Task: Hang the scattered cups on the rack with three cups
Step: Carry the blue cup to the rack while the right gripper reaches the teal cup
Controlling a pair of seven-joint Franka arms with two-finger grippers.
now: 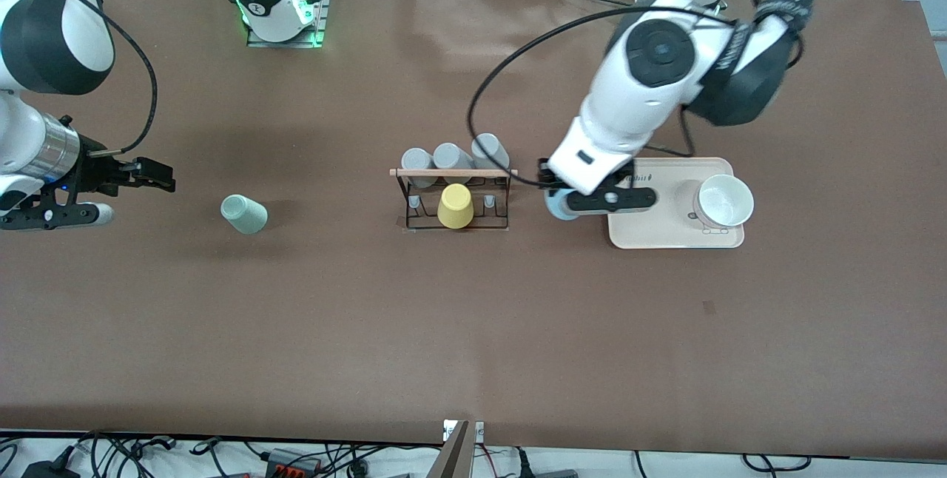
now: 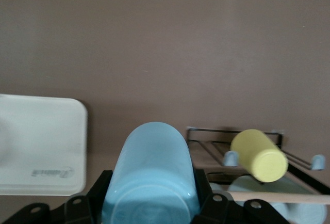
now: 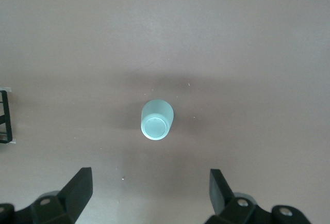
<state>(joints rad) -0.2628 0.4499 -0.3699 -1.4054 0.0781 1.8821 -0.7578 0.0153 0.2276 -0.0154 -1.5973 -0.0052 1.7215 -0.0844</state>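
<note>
Mint cup standing on table, rack's 9 o'clock; right tool spread wide above it. Left tool pinching blue cup at rack's 3 o'clock, by tray.

The left hand hides most of the light blue cup.

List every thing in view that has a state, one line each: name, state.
light blue cup: held in the left gripper, between rack and tray
mint green cup: standing on the table, not hung
right gripper: open, above the mint green cup
rack: standing, four cups on it
yellow cup: hung on the rack
three grey cups: hung on the rack
white bowl: upright on the beige tray
</note>
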